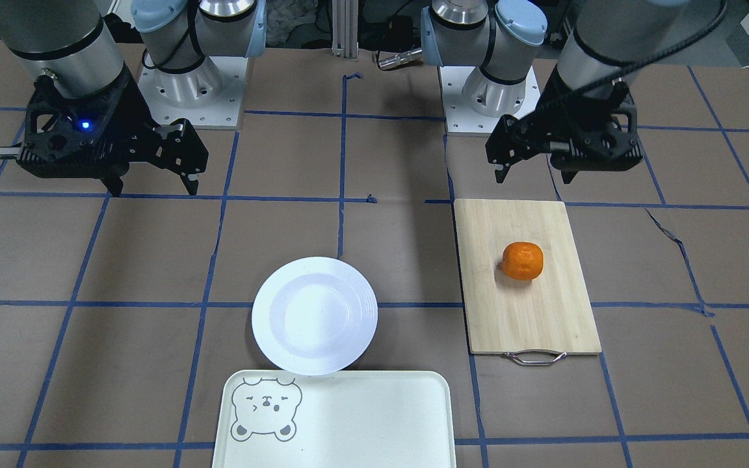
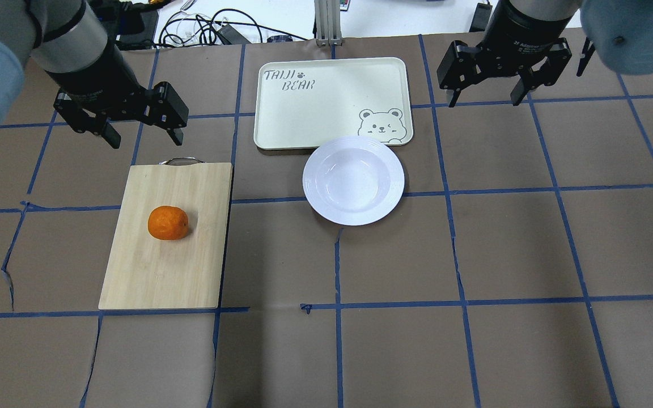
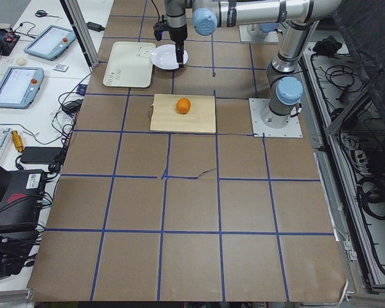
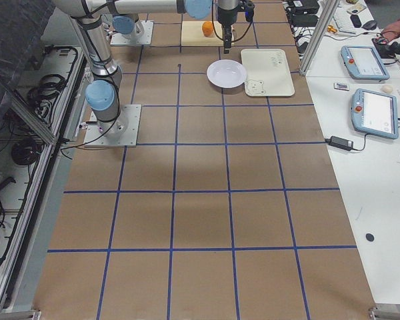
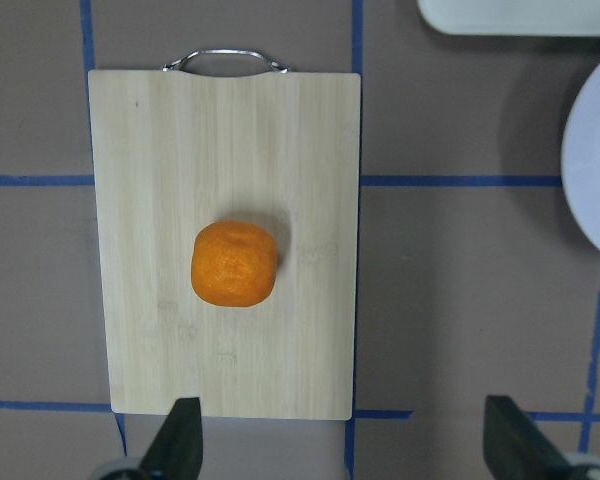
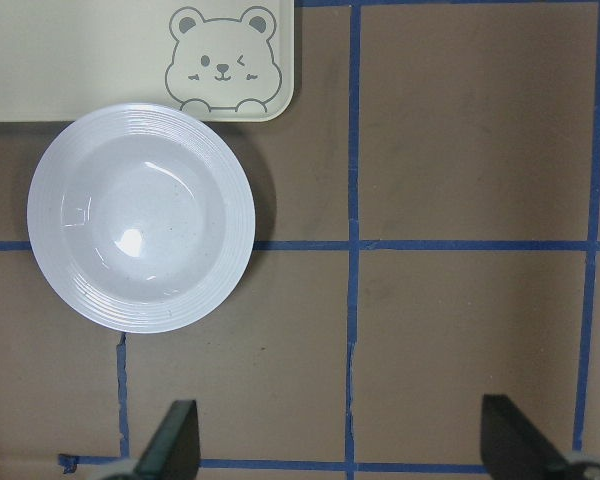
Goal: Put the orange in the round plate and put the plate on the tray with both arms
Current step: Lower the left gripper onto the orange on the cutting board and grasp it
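The orange (image 2: 168, 222) lies alone on a bamboo cutting board (image 2: 162, 272), also seen in the left wrist view as the orange (image 5: 234, 263). The white round plate (image 2: 353, 179) stands empty on the table. Its ridged rim (image 6: 235, 215) meets the edge of the cream tray (image 2: 315, 113) beside the bear drawing. My left gripper (image 2: 147, 139) hovers open above the table on the board's side, holding nothing. My right gripper (image 2: 483, 101) hangs open to the right of the tray, apart from plate and tray. Both show open in the front view: left gripper (image 1: 534, 174), right gripper (image 1: 153, 188).
The board's metal handle (image 2: 180, 161) points toward the tray side. Blue tape lines grid the brown table cover. Both arm bases (image 1: 189, 91) stand at the robot's edge. Cables (image 2: 213, 28) lie beyond the tray, and tablets (image 4: 377, 110) sit on a side bench.
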{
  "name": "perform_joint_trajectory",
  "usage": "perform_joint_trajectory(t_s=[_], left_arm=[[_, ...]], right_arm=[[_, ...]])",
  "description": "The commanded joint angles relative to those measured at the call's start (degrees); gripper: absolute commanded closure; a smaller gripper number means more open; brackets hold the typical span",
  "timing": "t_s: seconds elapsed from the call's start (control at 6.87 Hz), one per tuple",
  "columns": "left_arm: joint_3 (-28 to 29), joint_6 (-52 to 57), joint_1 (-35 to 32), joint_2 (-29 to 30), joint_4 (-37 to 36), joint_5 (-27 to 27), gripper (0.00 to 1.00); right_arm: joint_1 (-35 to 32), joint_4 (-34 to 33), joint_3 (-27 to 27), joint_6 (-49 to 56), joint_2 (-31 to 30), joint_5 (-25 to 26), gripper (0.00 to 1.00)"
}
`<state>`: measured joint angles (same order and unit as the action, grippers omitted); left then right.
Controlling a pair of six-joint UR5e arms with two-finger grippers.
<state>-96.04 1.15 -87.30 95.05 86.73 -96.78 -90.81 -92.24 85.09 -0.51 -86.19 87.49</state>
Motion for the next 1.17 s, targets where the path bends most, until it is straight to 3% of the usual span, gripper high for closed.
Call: perform_joint_trajectory(t_s=[0.0, 0.15, 0.73, 0.87, 1.02], left_arm=[[-5.98, 0.69, 0.82, 6.34, -8.63, -5.78, 0.00], [-7.92, 6.09, 0.99, 9.86, -13.82, -5.79, 0.00], [-9.69, 15.29, 4.06, 15.86, -16.67, -5.09, 0.07], [-9.87, 15.63, 4.16, 16.39, -16.68, -4.22, 0.27], [-9.78, 17.12, 4.33, 16.40, -16.68, -4.04, 0.76]], right_arm=[[0.10, 0.13, -0.01, 0.07, -0.21, 0.14, 0.00], [0.36, 0.04, 0.08, 0.07, -0.12, 0.05, 0.00], [0.89, 0.22, 0.17, 0.15, -0.12, -0.04, 0.00], [0.98, 0.22, 0.69, 0.24, -0.12, -0.30, 0.00], [0.98, 0.22, 0.96, 0.33, -0.12, -0.30, 0.00]])
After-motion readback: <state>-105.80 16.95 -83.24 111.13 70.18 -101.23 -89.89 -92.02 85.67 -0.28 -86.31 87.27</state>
